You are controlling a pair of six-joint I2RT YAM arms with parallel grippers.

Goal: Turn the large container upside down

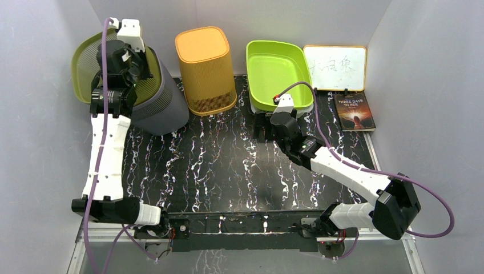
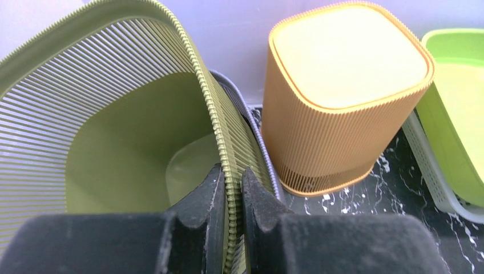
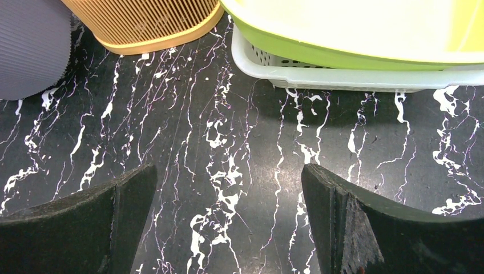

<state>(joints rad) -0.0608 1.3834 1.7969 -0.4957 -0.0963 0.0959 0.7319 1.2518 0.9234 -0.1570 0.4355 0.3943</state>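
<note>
One left hand (image 2: 231, 185) pinching green basket (image 2: 103, 108) rim, orange bin (image 2: 342, 103) near

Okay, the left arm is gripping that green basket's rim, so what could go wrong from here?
The left pincer pinches only the thin ribbed rim of the green basket, so it might slip or flex when tipped. That basket sits nested in the grey container; the two may separate or drag together. The orange container stands close and could get knocked.
</note>
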